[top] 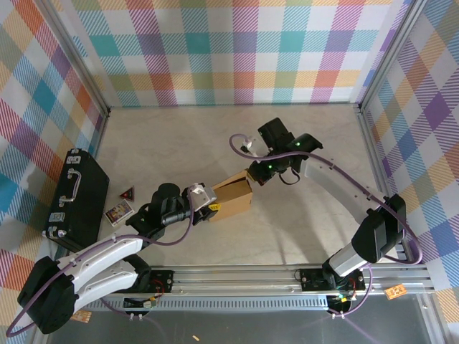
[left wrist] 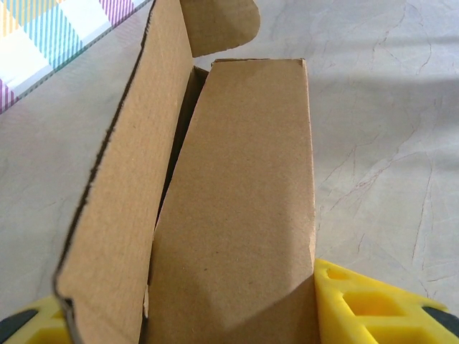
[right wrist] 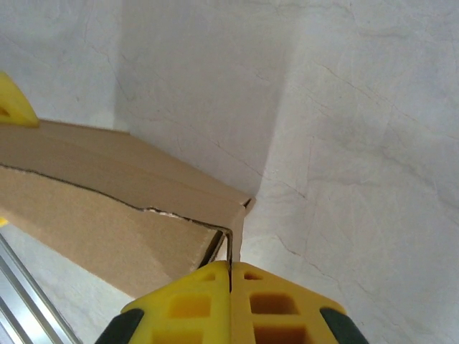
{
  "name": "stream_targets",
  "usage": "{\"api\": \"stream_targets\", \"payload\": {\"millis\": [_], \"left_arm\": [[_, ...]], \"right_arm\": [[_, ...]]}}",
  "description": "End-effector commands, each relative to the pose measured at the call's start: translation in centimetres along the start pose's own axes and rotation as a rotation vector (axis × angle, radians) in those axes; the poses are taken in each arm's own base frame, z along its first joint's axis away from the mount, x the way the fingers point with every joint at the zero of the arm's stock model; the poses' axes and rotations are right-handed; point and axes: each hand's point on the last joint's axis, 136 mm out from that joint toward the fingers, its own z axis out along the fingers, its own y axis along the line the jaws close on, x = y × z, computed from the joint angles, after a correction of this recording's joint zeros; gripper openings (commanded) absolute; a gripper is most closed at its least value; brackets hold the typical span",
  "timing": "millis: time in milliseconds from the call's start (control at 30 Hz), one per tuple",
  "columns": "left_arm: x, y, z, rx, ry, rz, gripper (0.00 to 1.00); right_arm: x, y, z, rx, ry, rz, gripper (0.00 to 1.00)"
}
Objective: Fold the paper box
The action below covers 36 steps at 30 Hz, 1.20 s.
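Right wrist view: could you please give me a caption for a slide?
Right gripper shut on a thin edge of the paper box, pale table behind.

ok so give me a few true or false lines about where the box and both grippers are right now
1. The right gripper is closed on a thin edge of the paper box. True.
2. The left gripper hangs open, well clear of the paper box. False: its yellow fingers sit on either side of the box and grip it.
3. The black case lies on the left side of the table. True.
4. The paper box lies as a flat, unfolded sheet. False: it is partly folded, with walls raised and a flap standing open.
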Motion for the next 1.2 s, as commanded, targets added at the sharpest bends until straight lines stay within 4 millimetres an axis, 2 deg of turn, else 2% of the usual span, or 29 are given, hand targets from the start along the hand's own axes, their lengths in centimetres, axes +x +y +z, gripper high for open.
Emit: {"api": "stream_targets", "payload": {"millis": [0,200,433,633,1167], "left_arm": [[0.9,-0.3,0.3,0.011,0.047,-0.037,0.37],[1.0,-0.5,0.4,0.019,0.05,-0.048,0.37],[0.8,-0.4,0.4,0.018,0.047,-0.042,0.37],[1.1,-0.6,0.5,0.028,0.059,-0.041,0.37],[1.1,-0.7,0.7,0.038,0.065,-0.031,0.37]], "right_arm": [[0.4,1.0,0.1,-0.035,-0.031,0.102,0.0],[0.7,0.7,0.6,-0.013,-0.074,0.192,0.0],[-1.1,1.0,-0.5,-0.03,-0.078,0.24,0.0],[-1.2,0.8,-0.1,-0.019,-0.042,0.285,0.0],[-2.5,1.4,-0.7,-0.061,-0.028,0.331,0.0]]}}
